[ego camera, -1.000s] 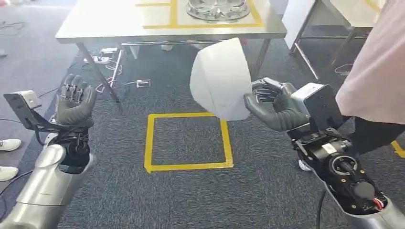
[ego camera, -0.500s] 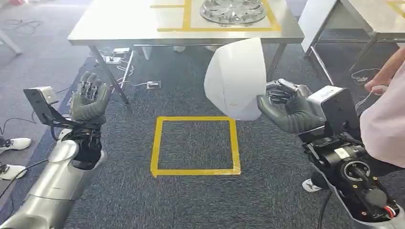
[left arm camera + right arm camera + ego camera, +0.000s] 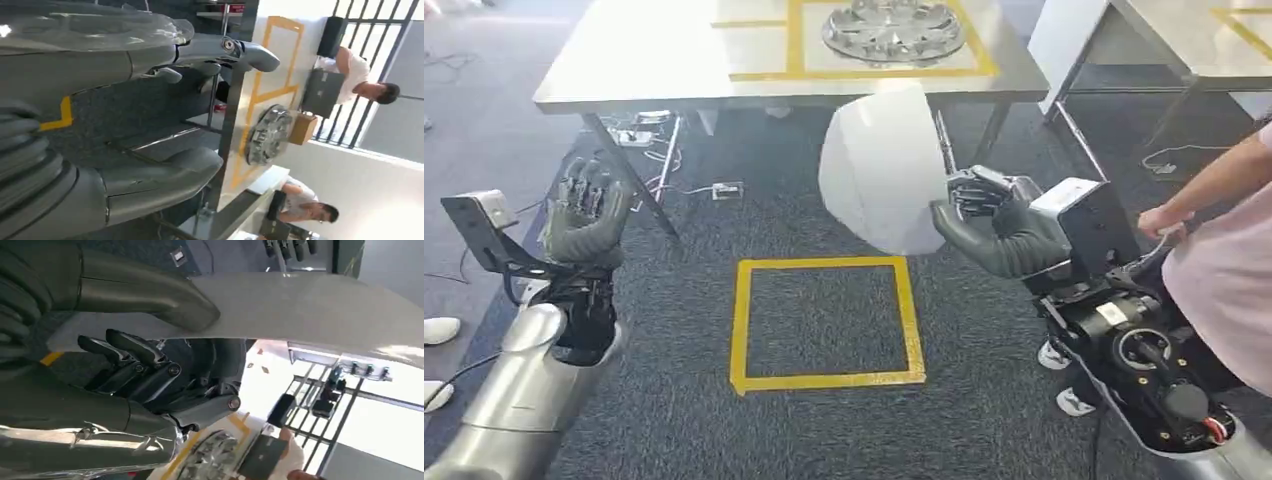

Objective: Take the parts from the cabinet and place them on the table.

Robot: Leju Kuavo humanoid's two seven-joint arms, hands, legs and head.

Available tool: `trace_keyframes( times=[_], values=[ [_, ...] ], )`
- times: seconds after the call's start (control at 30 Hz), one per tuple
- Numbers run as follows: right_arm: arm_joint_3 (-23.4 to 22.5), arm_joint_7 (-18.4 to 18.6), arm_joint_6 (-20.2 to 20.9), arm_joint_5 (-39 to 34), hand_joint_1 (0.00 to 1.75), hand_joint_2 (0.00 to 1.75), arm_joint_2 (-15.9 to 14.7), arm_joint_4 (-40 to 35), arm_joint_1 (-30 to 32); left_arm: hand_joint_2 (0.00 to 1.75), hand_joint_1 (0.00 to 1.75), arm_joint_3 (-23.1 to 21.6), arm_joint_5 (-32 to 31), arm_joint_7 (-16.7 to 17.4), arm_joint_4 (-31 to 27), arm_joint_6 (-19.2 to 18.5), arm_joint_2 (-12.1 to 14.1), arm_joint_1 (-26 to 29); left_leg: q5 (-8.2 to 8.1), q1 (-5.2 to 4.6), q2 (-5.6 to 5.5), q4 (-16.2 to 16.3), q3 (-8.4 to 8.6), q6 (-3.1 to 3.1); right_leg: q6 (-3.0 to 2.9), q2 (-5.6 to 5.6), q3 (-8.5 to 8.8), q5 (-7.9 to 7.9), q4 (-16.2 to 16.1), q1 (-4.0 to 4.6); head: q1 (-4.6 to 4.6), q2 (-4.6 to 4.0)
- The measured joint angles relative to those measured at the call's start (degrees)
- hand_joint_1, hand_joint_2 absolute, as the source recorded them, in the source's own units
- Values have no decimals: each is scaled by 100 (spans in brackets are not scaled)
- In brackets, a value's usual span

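A white curved shell part (image 3: 882,165) stands on edge in the air in front of me. My right hand (image 3: 996,222) grips its right rim, thumb on the near face; the right wrist view shows the thumb pressed on the white part (image 3: 310,305). My left hand (image 3: 584,212) is raised at the left with its fingers apart, holding nothing, and it appears close up as my left hand (image 3: 125,180) in the left wrist view. Ahead stands a metal table (image 3: 674,60) with yellow tape, and a silver wheel cover (image 3: 892,28) lies on it.
A yellow tape square (image 3: 824,322) marks the dark carpet below the part. A person in pink (image 3: 1224,270) stands close at my right, an arm reaching toward my right arm. Cables and a power strip (image 3: 646,130) lie under the table. A second table (image 3: 1194,30) stands at the far right.
The whole view has shifted as the camera moved; the table and tape square sit slightly lower and to the left. The person's arm now reaches in at the right. My right hand still holds the part.
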Motion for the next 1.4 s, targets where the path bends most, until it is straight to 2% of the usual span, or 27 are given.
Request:
trace_keyframes(
  times=[0.1, 0.17, 0.23, 0.27, 0.3, 0.33, 0.37, 0.43, 0.5, 0.53, 0.6, 0.67, 0.73, 0.77, 0.8, 0.83, 0.87, 0.9, 1.0, 1.1, 1.17, 1.23, 1.27, 1.3, 1.33, 1.37, 1.4],
  values=[
    [2, -13, 19, -2, 175, 175, 2, 17, -18, 175, 0, 0, -4, 0, -6, 0, 7, -14, -145, -12, -16, -13, 189, 87, 8, -18, -679, -35, 1119, -9, 120, 2],
    [11, -13, 28, -2, 175, 175, 4, 39, -12, 175, 0, 0, -4, 0, -6, -2, 4, 17, -284, -42, -32, -13, 340, 118, 19, -17, -1257, -454, 1805, 10, 175, 0],
    [11, -13, 28, -2, 175, 175, 4, 59, -11, 175, 0, 0, -2, 0, -6, -2, 4, 30, -442, -71, -59, -13, 548, 127, -6, -17, -1451, -638, 1675, 36, 232, 0],
    [9, -13, 28, -2, 175, 175, 4, 68, -12, 175, 0, 0, -4, 0, -6, -2, 4, 27, -524, -86, -72, -14, 666, 127, -42, -16, -1429, -509, 1361, 49, 254, 2],
    [9, -13, 28, -2, 175, 175, 4, 74, -12, 175, 0, 0, -2, 0, -6, -9, 4, 26, -614, -104, -78, -16, 793, 127, -105, -14, -1368, -174, 917, 88, 284, 0],
    [7, -9, 28, -2, 175, 175, 4, 81, -12, 175, 0, 0, -2, 0, -6, -13, 4, 32, -699, -112, -76, -22, 891, 124, -201, -7, -1322, 427, 453, 130, 315, 0],
    [9, -2, 26, 0, 175, 175, 4, 96, -3, 175, 0, 0, -4, 0, 5, -31, 7, 33, -776, -131, -79, -3, 951, 105, -290, 9, -1362, 1207, 0, 184, 326, 0],
    [11, 17, 22, -4, 175, 175, 4, 105, -25, 175, 0, -4, 4, 24, 15, -52, 2, 31, -873, -114, -110, -68, 999, 16, -299, 27, -1228, 1071, 26, 241, 262, 2],
    [4, 15, 4, -7, 175, 175, 4, 105, -92, 175, 0, -2, -7, 17, -10, -61, 2, -11, -818, -121, -110, -3, 1048, -21, -388, 14, -1096, 1003, -16, 219, 286, 0],
    [0, 15, -9, -5, 175, 175, 4, 107, -101, 175, 0, -2, -4, 15, -20, -66, 9, -12, -769, -106, -89, 249, 919, -34, -391, 16, -1000, 977, -92, 179, 302, 0],
    [4, 15, -22, -7, 175, 175, 4, 109, -111, 175, 0, -4, -7, 13, -20, -92, 9, -42, -636, -96, -73, 1142, 319, -87, -430, 14, -873, 876, -124, 162, 218, 0],
    [11, 26, -28, -7, 175, 175, 7, 118, -96, 175, 0, -4, -4, 13, -13, -114, 15, -2, -1035, -59, -69, 1660, -216, -153, -424, 25, -724, 739, -126, 152, 140, 0],
    [11, 42, -50, -7, 175, 175, 7, 149, -81, 175, 0, -4, -4, 13, 2, -120, 17, 16, -1411, -40, -43, 1568, -466, -182, -412, 38, -540, 578, -123, 143, 105, 0],
    [15, 46, -52, -7, 175, 175, 7, 151, -62, 175, 0, -4, -4, 13, 9, -122, 17, 12, -1360, -30, -31, 1313, -470, -187, -398, 43, -432, 497, -123, 138, 72, 0],
    [15, 48, -61, -7, 175, 175, 7, 155, -55, 175, 0, -4, -4, 13, 9, -125, 17, 12, -1080, -24, -24, 901, -409, -197, -380, 46, -322, 405, -119, 136, 50, 2],
    [15, 50, -77, -7, 175, 175, 7, 157, -56, 175, 0, -4, -4, 13, 9, -125, 18, 10, -557, -23, -16, 410, -319, -187, -358, 46, -218, 311, -110, 134, 18, 2],
    [13, 50, -85, -7, 175, 175, 7, 160, -58, 175, 0, -4, -4, 13, 20, -127, 17, 11, 179, -25, 7, -40, -258, -152, -327, 44, -265, 223, -111, 142, -7, 0],
    [18, 61, -85, -7, 175, 175, 7, 171, -52, 175, 0, -2, -4, 11, 24, -129, 20, 3, 281, -64, 14, -91, -260, -107, -293, 74, -100, 131, -48, 163, -4, 2],
    [9, 63, -92, -7, 175, 175, 7, 164, -76, 175, 0, -4, -7, 2, 18, -131, 15, -25, 192, -77, -6, -50, -165, 30, -216, 71, -47, 71, -4, 164, 35, 0],
    [0, 55, -98, -7, 175, 175, 7, 149, -89, 175, 0, 0, -7, -2, 18, -129, 11, -64, 59, -49, -20, -72, 80, 135, -149, 29, -484, 56, 840, 128, 107, 0],
    [7, 57, -98, -7, 175, 175, 7, 155, -55, 175, 0, -2, -7, -2, 18, -129, 9, -53, -75, -49, -21, -72, 213, 144, -88, 24, -1063, -314, 1669, 109, 149, 0],
    [4, 61, -98, -7, 175, 175, 7, 166, -33, 175, 0, -2, -7, -2, 18, -129, 4, -38, -217, -49, -35, -72, 390, 136, -60, 21, -1376, -696, 1842, 92, 206, 0],
    [4, 61, -98, -7, 175, 175, 7, 166, -29, 175, 0, -2, -7, -2, 18, -127, 4, -31, -306, -49, -42, -72, 512, 129, -74, 15, -1397, -655, 1608, 82, 236, 0],
    [4, 61, -98, -7, 175, 175, 7, 166, -30, 175, 0, -2, -7, -2, 18, -125, 4, -30, -392, -49, -47, -72, 629, 119, -91, 11, -1347, -431, 1217, 81, 258, 0],
    [4, 61, -98, -7, 175, 175, 7, 166, -29, 175, 0, -2, -7, -2, 18, -127, 2, -31, -476, -49, -48, -73, 740, 105, -116, 10, -1279, -25, 759, 82, 284, 0],
    [2, 63, -98, -7, 175, 175, 7, 175, -24, 175, 0, -2, -6, -2, 26, -127, 2, -20, -552, -50, -48, -93, 780, 80, -157, 6, -1234, 682, 264, 88, 328, 0],
    [2, 57, -101, -7, 175, 175, 7, 184, -16, 175, 0, -2, -7, -2, 33, -127, 2, -20, -620, -80, -59, -17, 843, 43, -179, 11, -1302, 1136, -134, 124, 337, 0]
  ],
)
